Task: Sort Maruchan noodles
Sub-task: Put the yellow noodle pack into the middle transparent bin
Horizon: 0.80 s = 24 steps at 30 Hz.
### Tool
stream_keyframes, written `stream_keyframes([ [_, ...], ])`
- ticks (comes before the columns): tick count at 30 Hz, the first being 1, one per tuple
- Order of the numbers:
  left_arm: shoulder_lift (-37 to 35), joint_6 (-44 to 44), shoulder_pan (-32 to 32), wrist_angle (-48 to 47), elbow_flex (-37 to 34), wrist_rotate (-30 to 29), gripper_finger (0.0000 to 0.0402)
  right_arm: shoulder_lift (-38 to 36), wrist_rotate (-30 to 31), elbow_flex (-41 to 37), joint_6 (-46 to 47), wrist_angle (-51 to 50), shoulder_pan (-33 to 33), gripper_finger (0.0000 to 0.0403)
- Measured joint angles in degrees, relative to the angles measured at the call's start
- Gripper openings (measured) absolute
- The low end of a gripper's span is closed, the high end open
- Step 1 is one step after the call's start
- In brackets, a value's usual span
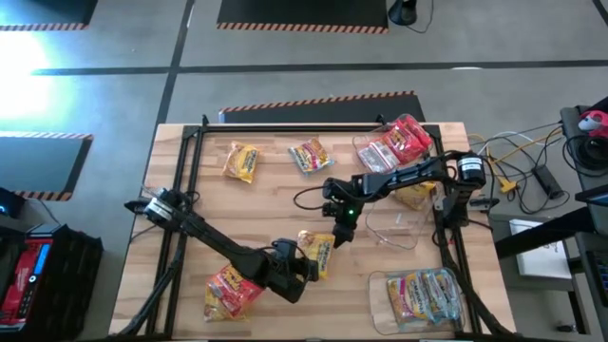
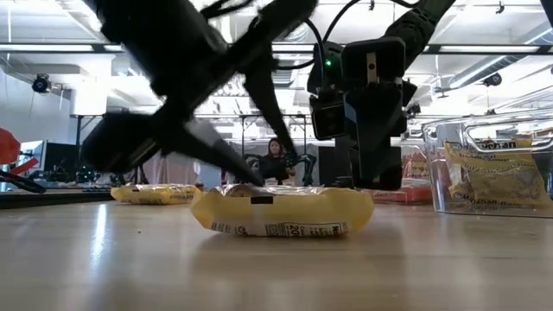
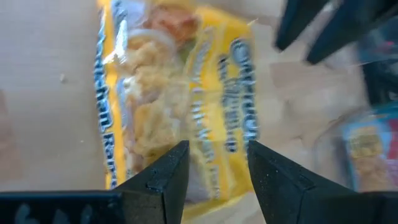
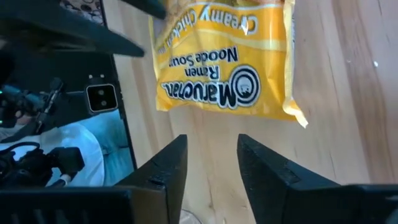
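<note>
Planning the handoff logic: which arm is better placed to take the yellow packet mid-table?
Left, likely: the left gripper is at the yellow packet, fingers straddling its edge; the right gripper hangs just short of it.

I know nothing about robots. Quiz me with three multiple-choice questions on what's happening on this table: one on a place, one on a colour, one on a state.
1. Where is the packet that both arms reach toward?
A. flat on the table
B. inside a clear tub
C. lifted in the air

2. What colour is that packet?
A. green
B. yellow
C. purple

3. How is the right gripper?
A. shut on the packet
B. out of sight
C. open, holding nothing

Answers:
1 A: the low view shows the packet lying on the table.
2 B: its wrapper is yellow in every view.
3 C: the right gripper shows only bare wood between its fingers.
</note>
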Motion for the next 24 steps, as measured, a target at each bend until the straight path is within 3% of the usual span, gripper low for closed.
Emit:
stream_keyframes([
  [14, 1.89, -4.53, 4.36, -1.37, -0.04, -2.48, 0.0145, 0.04, 0.50, -0.10, 3.17, 0.11, 0.04, 0.0157],
  [24, 1.43, 3.04, 9.54, -0.85, -0.05, -4.40, 0.0146, 0.08, 2.92, -0.10, 6.54, 0.02, -0.16, 0.0157],
])
